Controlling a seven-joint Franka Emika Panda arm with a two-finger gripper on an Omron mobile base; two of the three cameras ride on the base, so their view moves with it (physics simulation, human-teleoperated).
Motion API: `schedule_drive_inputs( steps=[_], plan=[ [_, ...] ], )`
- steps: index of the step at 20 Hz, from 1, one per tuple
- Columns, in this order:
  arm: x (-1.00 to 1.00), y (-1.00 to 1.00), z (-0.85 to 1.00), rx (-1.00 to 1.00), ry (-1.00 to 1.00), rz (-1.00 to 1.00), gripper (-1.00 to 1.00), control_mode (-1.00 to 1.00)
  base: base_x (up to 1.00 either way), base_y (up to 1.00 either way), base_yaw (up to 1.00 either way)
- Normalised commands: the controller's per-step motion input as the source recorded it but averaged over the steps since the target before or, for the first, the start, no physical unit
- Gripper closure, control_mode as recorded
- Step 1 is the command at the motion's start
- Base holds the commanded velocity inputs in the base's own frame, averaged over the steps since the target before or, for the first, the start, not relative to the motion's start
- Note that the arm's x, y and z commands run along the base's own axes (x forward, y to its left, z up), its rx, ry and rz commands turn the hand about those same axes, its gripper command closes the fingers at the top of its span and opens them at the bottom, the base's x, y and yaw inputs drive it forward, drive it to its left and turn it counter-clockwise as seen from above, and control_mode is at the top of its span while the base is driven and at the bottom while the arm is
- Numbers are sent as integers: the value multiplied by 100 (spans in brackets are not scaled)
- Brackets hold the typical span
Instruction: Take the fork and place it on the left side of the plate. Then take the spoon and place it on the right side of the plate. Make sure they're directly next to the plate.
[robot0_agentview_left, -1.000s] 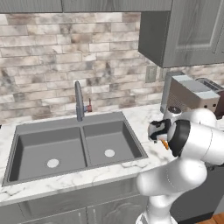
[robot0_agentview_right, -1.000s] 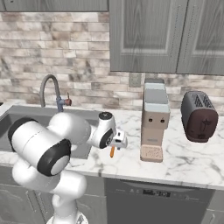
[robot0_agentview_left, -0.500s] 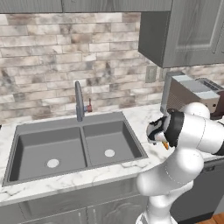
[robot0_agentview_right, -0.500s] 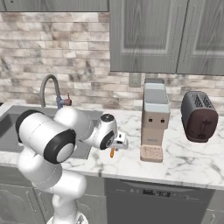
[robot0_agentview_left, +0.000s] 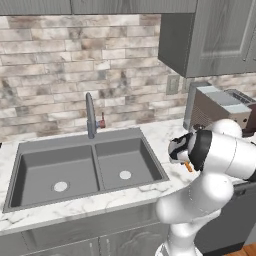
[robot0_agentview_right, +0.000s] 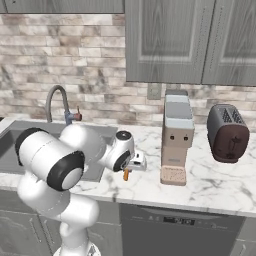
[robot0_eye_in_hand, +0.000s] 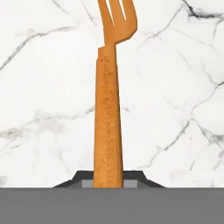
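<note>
The orange fork (robot0_eye_in_hand: 107, 109) lies on the white marble counter (robot0_eye_in_hand: 175, 87), tines toward the top of the hand view. Its handle runs down between the two dark fingertips of my gripper (robot0_eye_in_hand: 109, 179), which press against it on both sides. In the right base view my gripper (robot0_agentview_right: 134, 164) hangs low over the counter right of the sink, with the fork's (robot0_agentview_right: 126, 175) orange end poking out below it. From the left base view the fork (robot0_agentview_left: 188, 167) shows as a small orange tip beside the gripper (robot0_agentview_left: 179, 152). The plate and the spoon are out of view.
A double sink (robot0_agentview_left: 85, 170) with a faucet (robot0_agentview_left: 90, 115) lies left of the gripper. A coffee machine (robot0_agentview_right: 176, 145) stands just right of it, and a toaster (robot0_agentview_right: 227, 132) farther right. The counter's front edge (robot0_agentview_right: 150, 200) runs close below the hand.
The jaws have gone from wide open to closed against the fork's handle. The elbow has swung slightly; the hand stays over the same spot.
</note>
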Motion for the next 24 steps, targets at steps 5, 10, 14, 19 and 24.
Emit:
schedule_drive_inputs(
  steps=[5, 10, 14, 19, 24],
  plan=[
    [-39, 1, 22, 0, -10, 0, 100, -100, 0, 0, 0],
    [-20, 0, 52, 0, -13, 1, 100, -100, 0, 0, 0],
    [-16, 0, 72, 0, -14, 2, 100, -100, 0, 0, 0],
    [-25, 0, 63, 0, -11, 4, 100, -100, 0, 0, 0],
    [-17, 0, 69, 0, -5, 4, 100, -100, 0, 0, 0]
  ],
)
